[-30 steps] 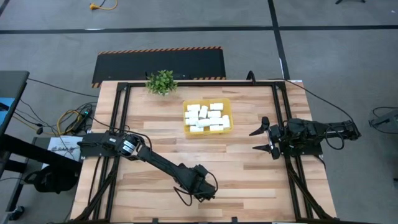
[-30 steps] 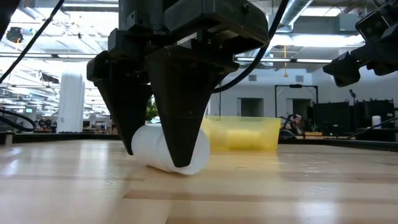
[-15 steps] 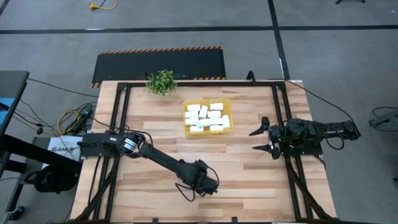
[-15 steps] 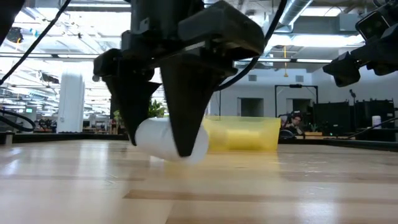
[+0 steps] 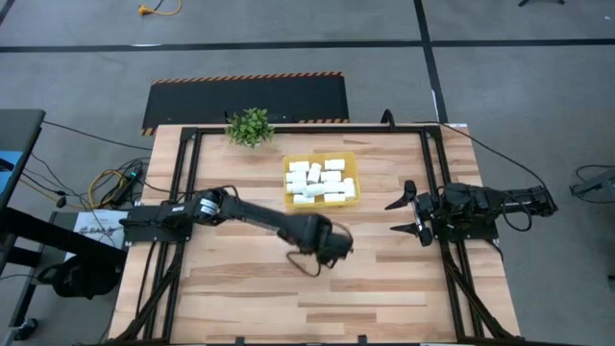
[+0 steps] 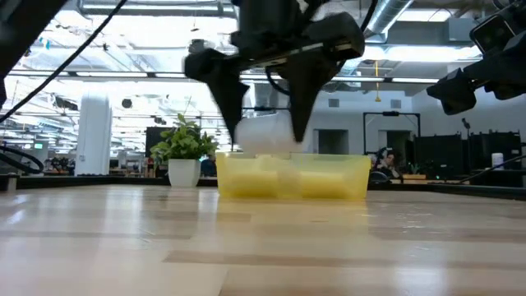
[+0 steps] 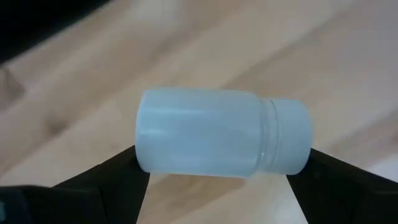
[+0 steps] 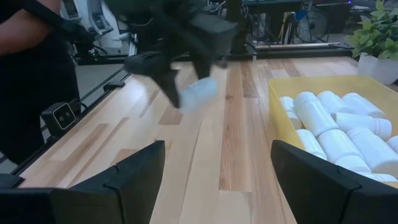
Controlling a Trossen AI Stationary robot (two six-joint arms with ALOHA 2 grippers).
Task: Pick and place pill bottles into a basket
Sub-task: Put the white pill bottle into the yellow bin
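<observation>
**A:** Where is the bottle now?

**B:** The left gripper has one pill bottle pinched between its two fingers, lying on its side and lifted clear of the table. In the overhead picture the gripper sits just below the middle of the frame, short of the yellow basket, which lies above it, near the centre top of the table.

**A:** So what could spoil it?

**B:** I'd judge the grip the weak spot. In the left wrist picture the fingers catch only the two ends of the bottle, cap on one side, base on the other. A smooth round thing held endwise could pivot or slide out if the arm swings hard.

**A:** And at the basket?

**B:** It already holds a good many bottles, packed close. Let go too near the wall and this one could strike the rim and roll off across the wood. Let go from too high and it may bounce off those beneath.

**A:** The other arm?

**B:** The right gripper waits at the right side of the table, fingers spread and holding nothing. It is well apart from the basket, so I see no risk of a clash unless it moves.
</observation>
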